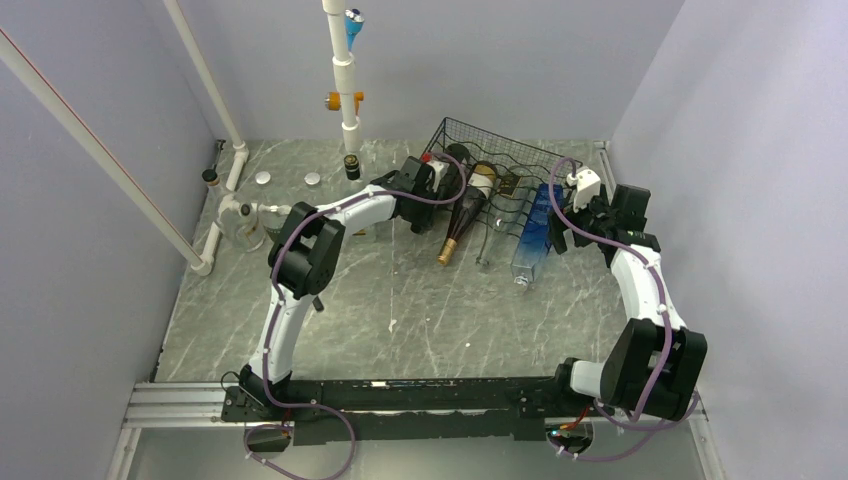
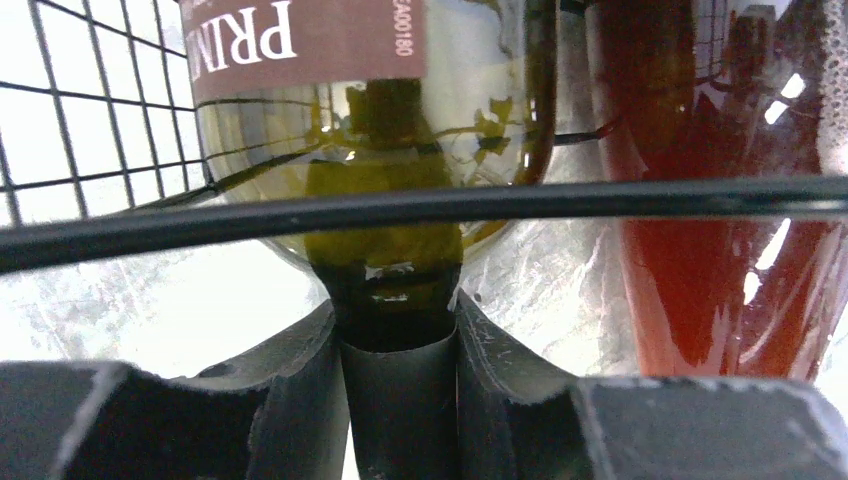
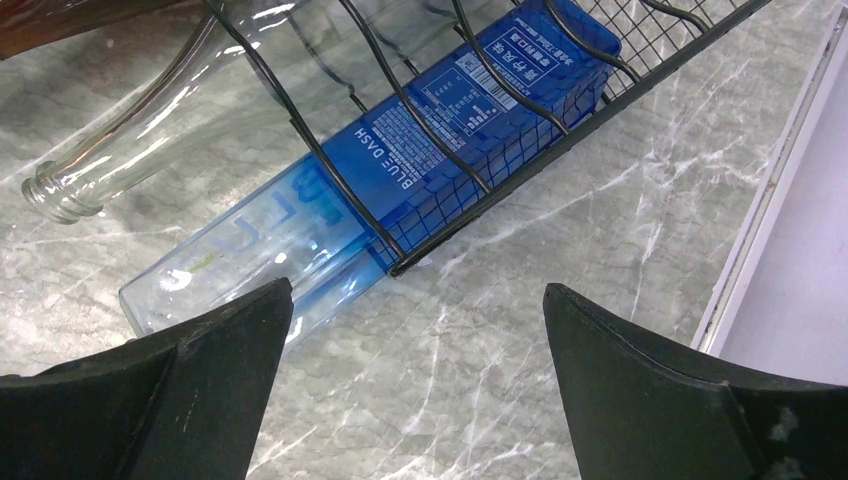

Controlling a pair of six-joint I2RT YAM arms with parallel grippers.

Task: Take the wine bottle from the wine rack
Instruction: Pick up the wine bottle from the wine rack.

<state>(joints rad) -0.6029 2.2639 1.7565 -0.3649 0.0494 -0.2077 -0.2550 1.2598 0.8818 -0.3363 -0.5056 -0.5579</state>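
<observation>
So the marble bench point(image 1: 400, 320) is carrying everything here, and the black wine rack point(image 1: 480, 135) is sitting toward the back, right of centre, with a few bottles lying down in it. The wine bottle point(image 2: 380, 150) I'm after is the dark green one with the maroon label, and it's lying in the rack at its left end with the neck pointing out at me. A reddish bottle point(image 2: 700, 250) is lying just beside it on the right. Further along, a clear bottle point(image 3: 150, 130) and a square blue bottle point(image 3: 420, 160) are poking out from under the rack's front edge onto the bench.

My left tool point(image 2: 397, 320) is reaching in at that left end and clenching the green bottle's neck, with a finger pressing on each side of it. One of the rack's wires point(image 2: 600, 197) is crossing right in front of the bottle's shoulder, just above my fingers.

My right tool point(image 3: 417, 290) is hanging released, jaws spread wide, over bare bench near the rack's right front corner. It's close to the blue bottle's end but not touching it.
</observation>
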